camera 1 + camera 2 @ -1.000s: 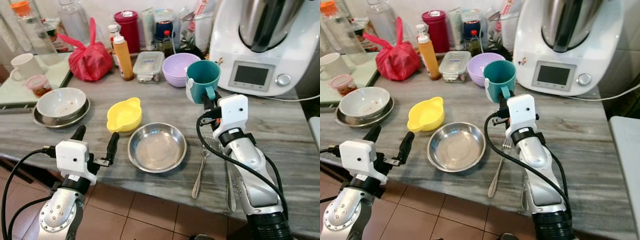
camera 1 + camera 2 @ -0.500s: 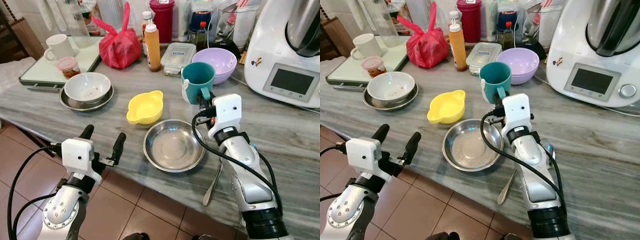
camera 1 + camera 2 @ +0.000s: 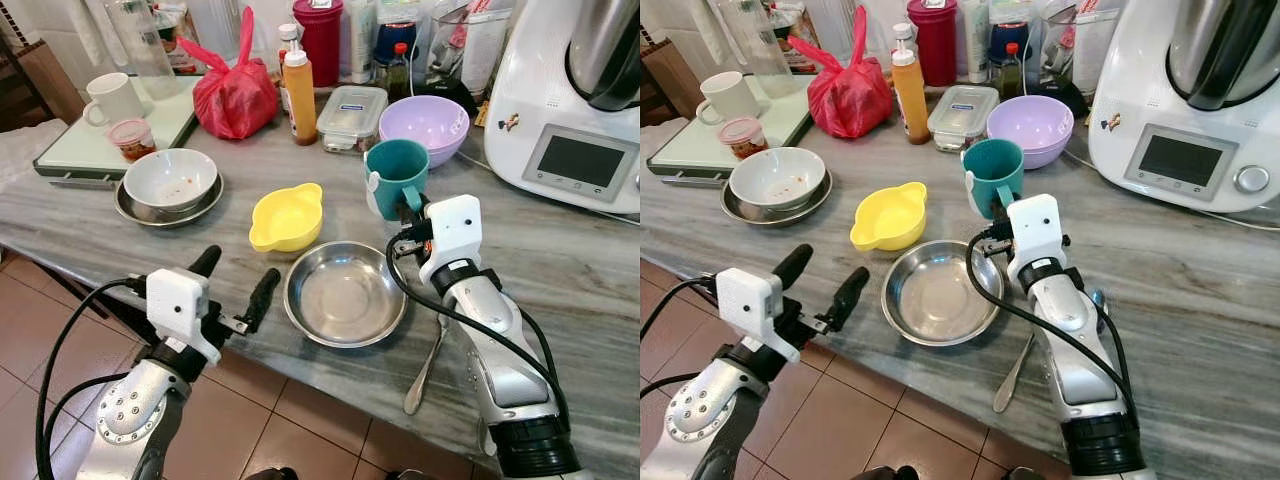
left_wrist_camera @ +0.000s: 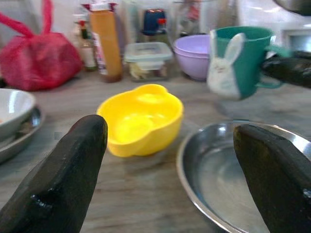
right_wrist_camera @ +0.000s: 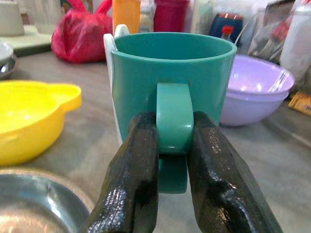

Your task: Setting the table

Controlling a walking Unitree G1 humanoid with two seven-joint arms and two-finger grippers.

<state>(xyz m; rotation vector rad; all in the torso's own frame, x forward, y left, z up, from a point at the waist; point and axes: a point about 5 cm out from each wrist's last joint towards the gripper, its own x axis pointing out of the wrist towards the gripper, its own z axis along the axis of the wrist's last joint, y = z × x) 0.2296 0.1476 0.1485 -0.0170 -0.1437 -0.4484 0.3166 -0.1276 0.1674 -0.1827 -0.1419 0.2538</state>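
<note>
The right gripper (image 5: 170, 160) is pinching the handle of the teal mug (image 3: 396, 175), held just behind the steel plate (image 3: 344, 293) near the counter's (image 3: 580, 270) front edge. The yellow bowl (image 3: 287, 217) sits just beside the plate. The left gripper (image 3: 233, 282) hovers at the front edge, fingers spread wide.

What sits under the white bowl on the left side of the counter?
The white bowl rests in a shallow metal dish; just its rim shows around the bowl. The dish's middle is covered by the bowl. Reddish smears mark the bowl's inside.
</note>
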